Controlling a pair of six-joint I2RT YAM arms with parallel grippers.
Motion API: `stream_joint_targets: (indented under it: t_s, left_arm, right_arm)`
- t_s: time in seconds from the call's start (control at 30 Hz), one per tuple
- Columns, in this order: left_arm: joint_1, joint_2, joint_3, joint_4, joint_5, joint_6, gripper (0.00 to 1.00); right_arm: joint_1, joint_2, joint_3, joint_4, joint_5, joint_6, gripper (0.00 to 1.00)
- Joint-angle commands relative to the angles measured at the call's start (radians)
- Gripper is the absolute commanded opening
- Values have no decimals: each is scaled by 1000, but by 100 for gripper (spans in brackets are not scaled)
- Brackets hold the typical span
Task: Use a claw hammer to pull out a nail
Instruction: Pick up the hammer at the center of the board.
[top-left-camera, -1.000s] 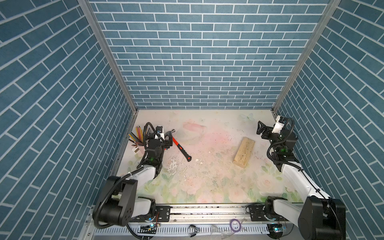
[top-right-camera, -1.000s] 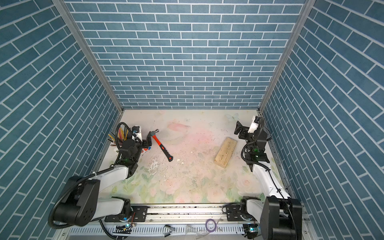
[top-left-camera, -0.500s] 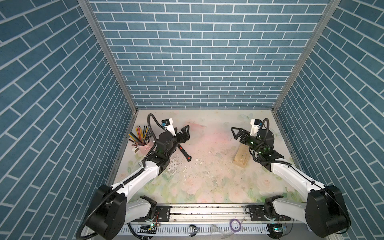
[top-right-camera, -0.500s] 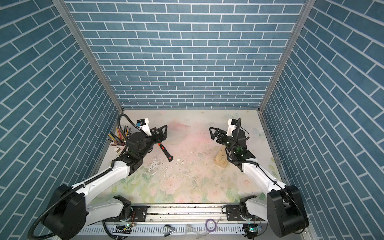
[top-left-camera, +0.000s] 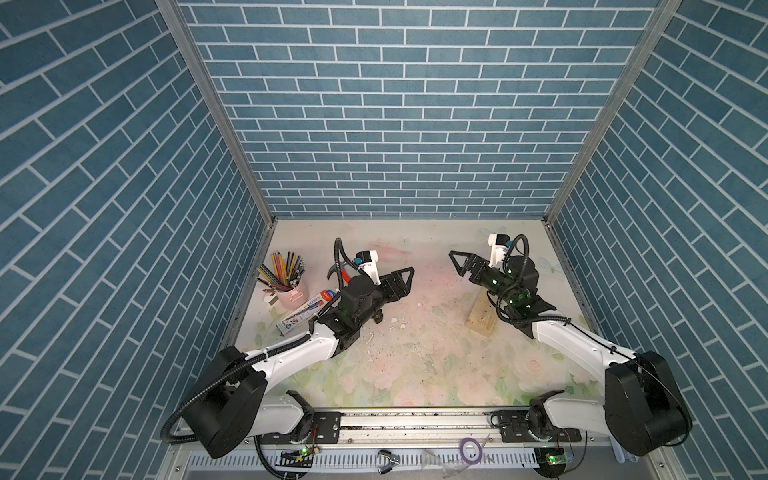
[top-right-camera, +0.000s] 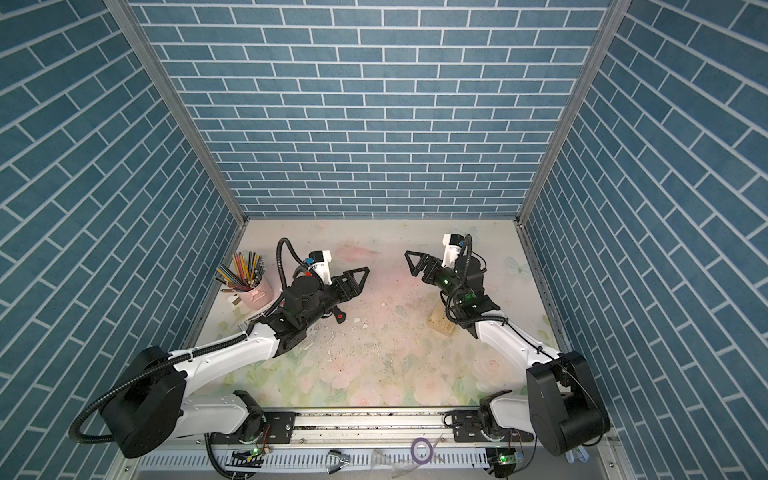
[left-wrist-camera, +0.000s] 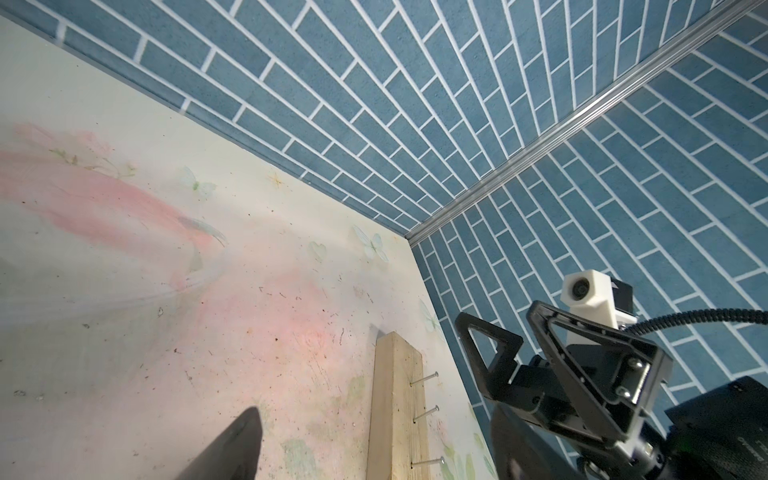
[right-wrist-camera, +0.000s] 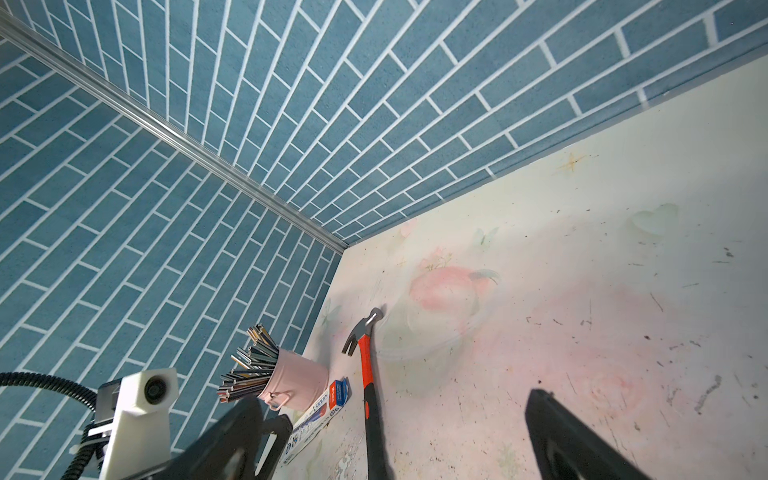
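Observation:
The claw hammer (right-wrist-camera: 366, 365) lies flat on the table; its silver head, claw and orange-red handle show in the right wrist view. In both top views my left arm covers most of it, leaving its black end (top-left-camera: 378, 319) (top-right-camera: 340, 317) and a bit of the red handle in sight. My left gripper (top-left-camera: 405, 280) (top-right-camera: 359, 278) hovers open and empty past the handle, pointing at the table's middle. A wooden block (top-left-camera: 481, 319) (left-wrist-camera: 395, 399) holds three upright nails; one nail (left-wrist-camera: 424, 379) stands nearest its far end. My right gripper (top-left-camera: 457, 262) (top-right-camera: 413, 264) hangs open and empty above the block's far end.
A pink cup of pencils (top-left-camera: 293, 291) (right-wrist-camera: 293, 380) and a flat pencil box (top-left-camera: 301, 318) (right-wrist-camera: 320, 413) sit by the left wall, beside the hammer. Small debris (top-left-camera: 392, 322) dots the floral table. Brick-patterned walls close in three sides.
Both arms have swung inward from the side walls toward the table's middle. The left arm now covers the hammer and the right arm covers the block's far end. Both grippers stayed open.

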Motion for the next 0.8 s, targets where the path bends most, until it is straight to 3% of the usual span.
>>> stream_joint_targets:
  t_s: [0.0, 0.17, 0.27, 0.47, 0.77]
  left_arm:
    - [37, 9, 30, -41, -15, -32, 87]
    - [117, 95, 228, -558, -132, 21, 87]
    - [175, 154, 262, -697, -130, 49, 87]
    - [231, 241, 237, -750, -163, 93, 87]
    - [234, 389, 249, -735, -171, 103, 86]
  right_arm:
    - [-5, 0, 46, -50, 43, -26, 99]
    - [-6, -33, 98, -173, 191, -135, 99]
    - [-6, -54, 125, -211, 274, -209, 98]
    - [-4, -95, 135, -230, 381, -285, 98]
    - [-7, -134, 118, -259, 435, -318, 98]
